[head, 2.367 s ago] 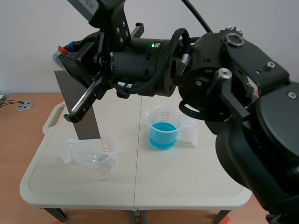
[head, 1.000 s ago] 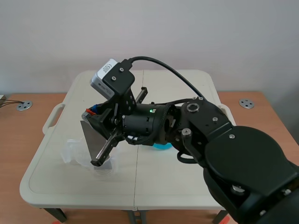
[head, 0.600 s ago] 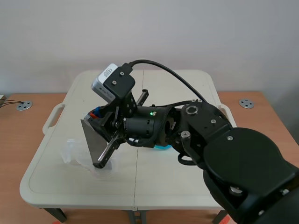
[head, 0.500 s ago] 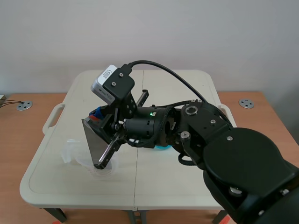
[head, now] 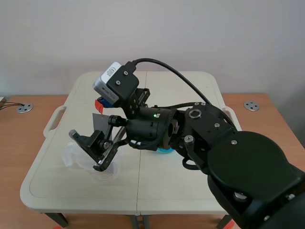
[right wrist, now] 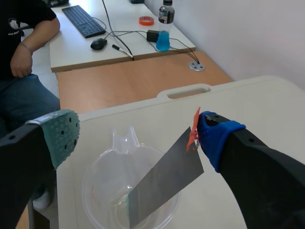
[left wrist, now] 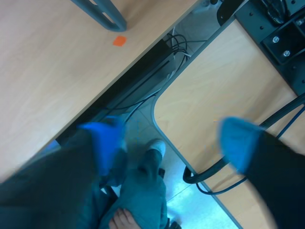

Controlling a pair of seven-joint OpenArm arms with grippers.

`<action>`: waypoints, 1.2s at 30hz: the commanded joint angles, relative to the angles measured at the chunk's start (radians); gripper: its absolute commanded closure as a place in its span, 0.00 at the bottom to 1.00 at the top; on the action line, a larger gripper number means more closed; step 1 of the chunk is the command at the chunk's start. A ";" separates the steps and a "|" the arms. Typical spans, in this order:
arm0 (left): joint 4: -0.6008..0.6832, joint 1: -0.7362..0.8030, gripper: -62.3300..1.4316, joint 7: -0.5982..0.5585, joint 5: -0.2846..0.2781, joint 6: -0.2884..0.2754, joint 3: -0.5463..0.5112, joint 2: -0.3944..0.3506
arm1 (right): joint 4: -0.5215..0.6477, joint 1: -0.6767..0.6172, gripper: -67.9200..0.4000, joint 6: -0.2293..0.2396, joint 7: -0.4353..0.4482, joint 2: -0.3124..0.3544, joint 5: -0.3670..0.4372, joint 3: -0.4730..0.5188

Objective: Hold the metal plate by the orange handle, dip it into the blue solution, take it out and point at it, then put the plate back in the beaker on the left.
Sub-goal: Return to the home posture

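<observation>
Two grippers, both empty. Cream counter (head: pixel 190 191) carries the beakers. Right gripper (right wrist: pixel 138 136) sits low over the counter's left part, jaws wide apart. Left gripper (left wrist: pixel 171 143): jaws apart too. Clear beaker (right wrist: pixel 105 191) holds the metal plate (right wrist: pixel 162 186), long axis tilted, lower end inside. Orange handle (right wrist: pixel 194 126) points up, just beside the blue pad (right wrist: pixel 214 138).

metal plate (right wrist: pixel 164 183): grey, flat, leaning tilted, lower end inside the clear beaker (right wrist: pixel 95 191) standing on the tabletop (right wrist: pixel 267 95) | orange handle (right wrist: pixel 194 128): at the plate's raised corner, just beside one pad of my right hand (right wrist: pixel 138 136), fingers spread | blue solution (head: pixel 166 150): only a sliver shows
</observation>
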 commanded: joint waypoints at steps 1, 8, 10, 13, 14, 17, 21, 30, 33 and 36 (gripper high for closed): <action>0.004 0.005 0.08 -0.010 0.012 0.001 -0.002 0.005 | 0.004 0.018 0.15 0.000 0.022 -0.006 0.013 -0.003; 0.004 -0.006 0.08 -0.008 0.011 0.001 -0.002 0.005 | 0.064 0.018 0.02 0.000 -0.006 0.005 0.028 0.000; 0.004 -0.006 0.08 -0.006 0.011 0.002 -0.002 0.005 | 0.089 0.018 0.02 0.000 -0.035 0.013 0.055 0.000; 0.004 -0.007 0.08 -0.007 0.010 0.002 -0.002 0.005 | 0.135 0.012 0.02 0.000 -0.068 0.042 0.128 0.009; 0.004 -0.008 0.08 -0.006 0.010 0.001 -0.002 0.005 | 0.153 0.006 0.02 0.000 -0.077 0.054 0.154 0.017; 0.005 -0.022 0.08 -0.034 0.010 0.002 -0.002 0.001 | 0.216 -0.016 0.02 0.000 -0.121 0.092 0.203 0.055; 0.027 -0.090 0.08 -0.052 0.002 0.002 -0.002 -0.001 | 0.283 -0.059 0.02 0.001 -0.153 0.147 0.249 0.106; 0.155 -0.249 0.08 -0.051 -0.043 0.005 -0.002 -0.001 | 0.417 -0.198 0.02 0.005 -0.198 0.280 0.348 0.250; 0.195 -0.295 0.08 -0.051 -0.061 0.005 -0.002 -0.001 | 0.459 -0.255 0.02 0.035 -0.204 0.314 0.376 0.312; 0.228 -0.340 0.08 -0.051 -0.095 0.005 -0.002 -0.002 | 0.506 -0.320 0.02 0.051 -0.212 0.339 0.380 0.375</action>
